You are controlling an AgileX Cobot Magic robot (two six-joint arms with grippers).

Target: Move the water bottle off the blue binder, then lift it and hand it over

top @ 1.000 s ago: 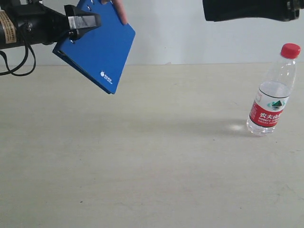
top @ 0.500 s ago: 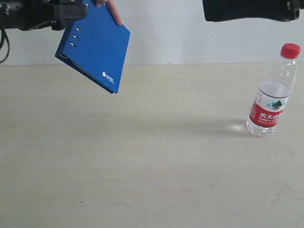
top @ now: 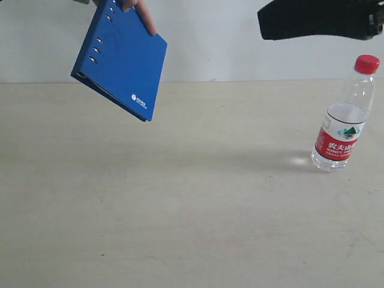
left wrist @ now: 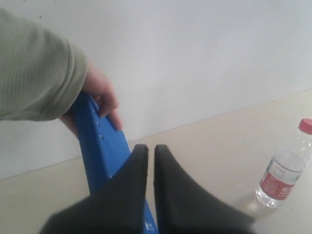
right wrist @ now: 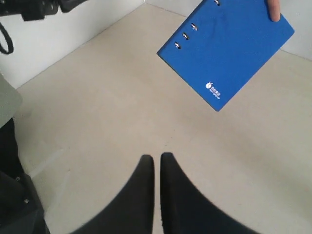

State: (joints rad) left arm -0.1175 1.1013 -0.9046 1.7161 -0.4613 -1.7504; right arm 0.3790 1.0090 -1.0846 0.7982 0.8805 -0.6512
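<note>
The water bottle [top: 342, 117] with its red cap stands upright on the table at the right, apart from the binder; it also shows in the left wrist view [left wrist: 285, 168]. A person's hand [top: 139, 11] holds the blue binder [top: 122, 57] tilted in the air at the upper left. In the left wrist view my left gripper [left wrist: 147, 147] is shut with nothing between its fingers, and the binder [left wrist: 100, 146] hangs just beyond it. My right gripper [right wrist: 157, 157] is shut and empty, high above the table, facing the binder [right wrist: 225, 53].
The beige table [top: 180, 198] stretches across the exterior view with a white wall behind. My right arm [top: 318, 21] hangs dark above the bottle. A green-sleeved forearm [left wrist: 34, 73] reaches in beside my left gripper.
My left arm let go of the binder and drew back leftward out of the exterior view. The person's hand now holds the binder alone, slightly lower. The bottle has not moved.
</note>
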